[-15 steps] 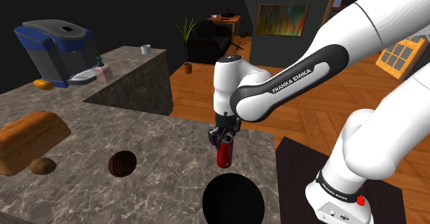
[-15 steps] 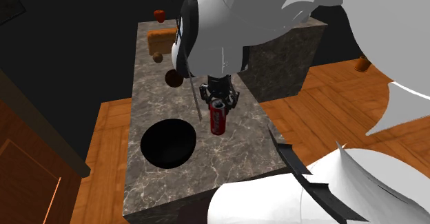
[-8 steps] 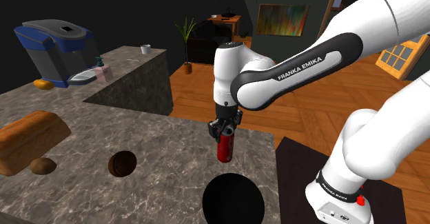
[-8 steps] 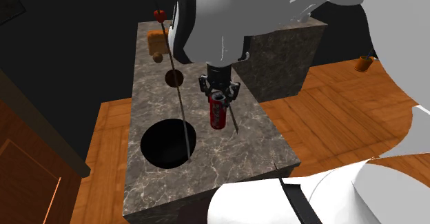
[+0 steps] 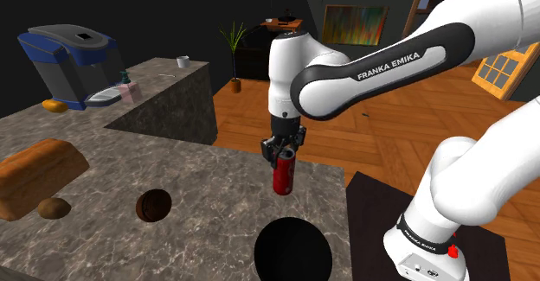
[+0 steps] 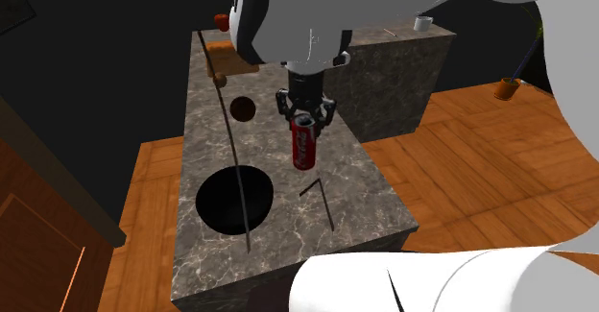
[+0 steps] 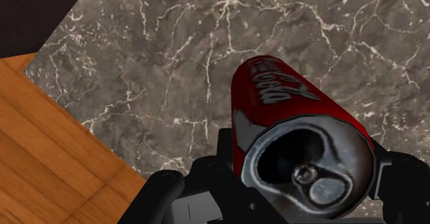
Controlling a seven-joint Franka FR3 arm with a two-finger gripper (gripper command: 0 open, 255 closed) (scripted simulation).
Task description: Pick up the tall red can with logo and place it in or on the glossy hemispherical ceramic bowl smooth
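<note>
Two fingers (image 7: 164, 189), pointing straight down, clasp the red can (image 5: 282, 175) above the counter (image 5: 199, 177).

The veined grey-brown stone counter (image 5: 208, 184) carries a wide black bowl (image 5: 292, 252); a small brown bowl (image 5: 153, 204) sits apart from it; a bread loaf (image 5: 35, 175) lies near the shoulder view's left edge. On its farther part stand a coffee machine (image 5: 73, 63), a pink box (image 5: 130, 92) and a white mug (image 5: 183, 61).

Surface finishes seen from my console.
The can (image 7: 296, 112) has a glossy red wall and a dull grey metal lid; I read the countertop (image 7: 158, 64) as veined stone, the floor (image 7: 48, 154) as smooth wood planks, the bowl (image 5: 292, 252) as flat black.
</note>
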